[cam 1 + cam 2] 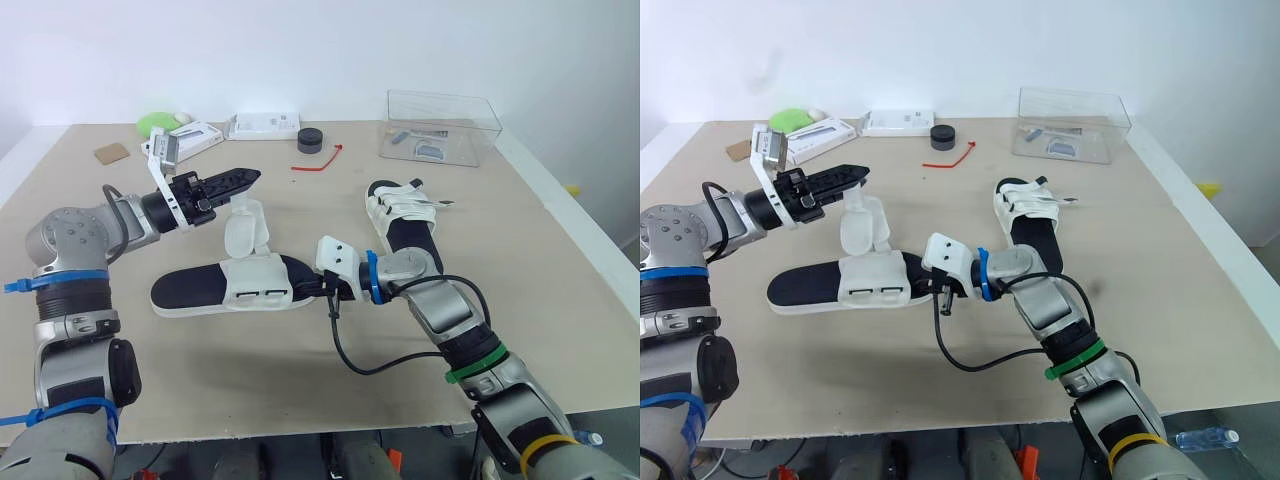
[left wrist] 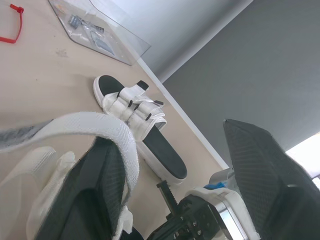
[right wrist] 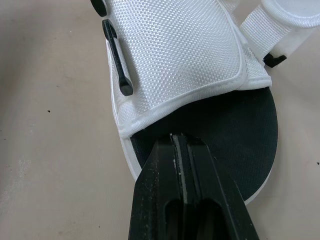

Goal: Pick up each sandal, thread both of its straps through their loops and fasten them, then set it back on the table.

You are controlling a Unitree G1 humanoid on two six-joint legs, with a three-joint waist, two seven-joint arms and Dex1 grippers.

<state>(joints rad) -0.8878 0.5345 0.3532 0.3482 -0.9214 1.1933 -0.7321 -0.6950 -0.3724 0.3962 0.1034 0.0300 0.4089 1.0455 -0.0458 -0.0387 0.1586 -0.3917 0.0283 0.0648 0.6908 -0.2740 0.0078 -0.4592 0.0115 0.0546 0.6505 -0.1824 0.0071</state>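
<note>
Readable text — none you can make out. The white boxes [image 1: 262, 124] at the table's far edge carry small dark marks, too fine to read; the packets in the clear tub [image 1: 440, 125] likewise — nothing legible.

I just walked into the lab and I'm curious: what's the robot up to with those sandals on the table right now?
It is working on the near sandal, which lies on the table with its white straps undone and standing up. The left tool, open, has one strap draped over a finger. The right tool, shut, presses its tip on that sandal's black footbed, apparently steadying it. The far sandal lies apart and looks already fastened.
</note>
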